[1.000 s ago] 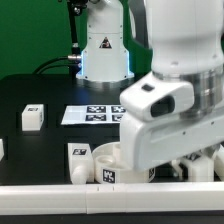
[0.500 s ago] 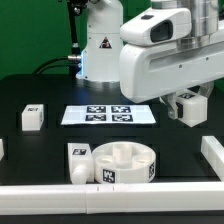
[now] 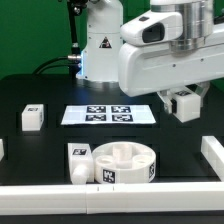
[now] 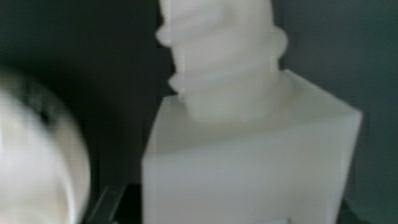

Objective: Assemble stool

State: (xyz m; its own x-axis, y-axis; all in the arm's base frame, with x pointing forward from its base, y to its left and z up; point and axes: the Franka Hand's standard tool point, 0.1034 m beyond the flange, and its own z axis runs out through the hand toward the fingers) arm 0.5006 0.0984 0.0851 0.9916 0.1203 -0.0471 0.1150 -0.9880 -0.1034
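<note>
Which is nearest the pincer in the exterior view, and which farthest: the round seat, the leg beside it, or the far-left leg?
1. Round seat, front centre, nearest the pincer, which grips the held leg.
2. Leg beside the seat, on its exterior-view left.
3. Far-left leg, standing alone.

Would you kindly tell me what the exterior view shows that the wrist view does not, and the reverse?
Only the exterior view shows the marker board, the leg beside the seat, the leg farther toward that view's left, and the gripper. Only the wrist view shows the ridged peg close up. Both show the held leg, gripped off the table.
</note>
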